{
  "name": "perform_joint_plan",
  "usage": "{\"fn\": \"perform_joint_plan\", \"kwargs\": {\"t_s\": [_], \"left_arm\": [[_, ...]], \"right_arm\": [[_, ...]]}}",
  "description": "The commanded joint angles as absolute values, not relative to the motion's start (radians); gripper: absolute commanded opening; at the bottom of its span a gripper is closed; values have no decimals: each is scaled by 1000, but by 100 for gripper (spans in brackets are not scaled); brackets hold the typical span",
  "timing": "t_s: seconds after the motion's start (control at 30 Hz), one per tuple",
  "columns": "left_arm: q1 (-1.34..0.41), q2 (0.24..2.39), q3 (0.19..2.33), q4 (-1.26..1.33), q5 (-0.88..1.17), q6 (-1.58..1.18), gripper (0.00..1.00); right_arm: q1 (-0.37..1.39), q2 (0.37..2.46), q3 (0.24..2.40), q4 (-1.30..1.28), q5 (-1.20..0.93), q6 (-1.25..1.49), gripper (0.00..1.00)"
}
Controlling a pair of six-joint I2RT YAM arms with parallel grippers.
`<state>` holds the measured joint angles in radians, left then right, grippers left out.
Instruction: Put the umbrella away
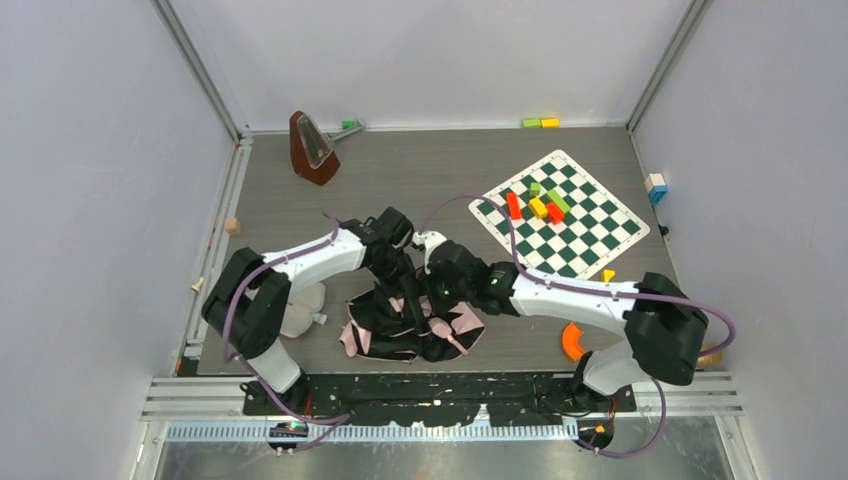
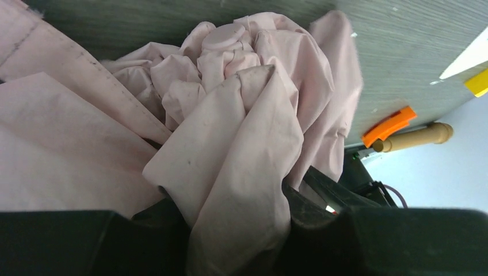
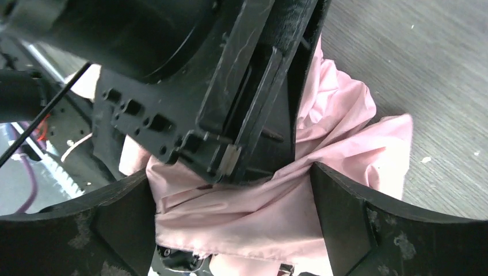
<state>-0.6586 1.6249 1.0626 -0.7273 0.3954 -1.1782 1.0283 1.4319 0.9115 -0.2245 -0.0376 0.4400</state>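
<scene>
At the near middle of the grey wood-grain tabletop (image 1: 420, 170), just ahead of the arm bases, the crumpled folding umbrella (image 1: 440, 340) lies in a low heap of matte black fabric with pale pink folds and a pink edge. From overhead, both arms bend inward and meet over it. The left fingers (image 1: 403, 285) come down on its far side and the right fingers (image 1: 432, 300) are just beside them.

The left wrist view shows mostly soft, creased pink cloth (image 2: 241, 115) with stitched seams. One bunched fold runs down between the dark left fingers (image 2: 57, 244), which are closed partway and pinch it. The right wrist view shows the right fingers (image 3: 357, 230) spread wide with nothing held. The black body of the left gripper and more pink cloth (image 3: 345, 144) sit between them.

Farther right lies a green-and-white chequered mat (image 1: 590, 235) carrying small coloured blocks (image 1: 540, 205). A brown pyramid-shaped metronome (image 1: 313, 147) stands at the far left. Pale walls enclose the tabletop.
</scene>
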Motion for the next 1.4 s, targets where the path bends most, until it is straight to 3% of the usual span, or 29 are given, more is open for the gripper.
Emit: {"fn": "perform_joint_plan", "kwargs": {"t_s": [0.0, 0.27, 0.43, 0.63, 0.8, 0.9, 1.0, 1.13, 1.27, 1.33, 1.37], "left_arm": [[-668, 1677, 1028, -537, 452, -1199, 0], [-683, 1739, 997, -416, 464, -1191, 0], [-683, 1747, 1008, -417, 470, -1171, 6], [-682, 1775, 1123, -601, 433, -1082, 11], [-677, 1776, 1132, -581, 451, -1072, 18], [-660, 1767, 1127, -585, 451, -1051, 33], [-623, 1729, 1119, -595, 440, -1017, 52], [-569, 1692, 1152, -653, 442, -960, 63], [-533, 1663, 1211, -719, 472, -909, 78], [-525, 1643, 1253, -764, 473, -879, 97], [-521, 1634, 1277, -786, 473, -865, 99]], "right_arm": [[1037, 1507, 844, -161, -77, 482, 95], [1043, 1583, 767, -133, 40, 538, 99], [1064, 1643, 747, -140, 70, 550, 82], [1124, 1652, 715, -257, 227, 542, 82], [1162, 1663, 686, -323, 324, 580, 84], [1164, 1651, 662, -321, 327, 608, 81], [1165, 1621, 620, -307, 315, 640, 64], [1166, 1612, 585, -282, 283, 661, 50], [1166, 1657, 608, -297, 275, 657, 40], [1166, 1683, 628, -309, 270, 648, 37], [1166, 1694, 637, -312, 268, 641, 37]]}}
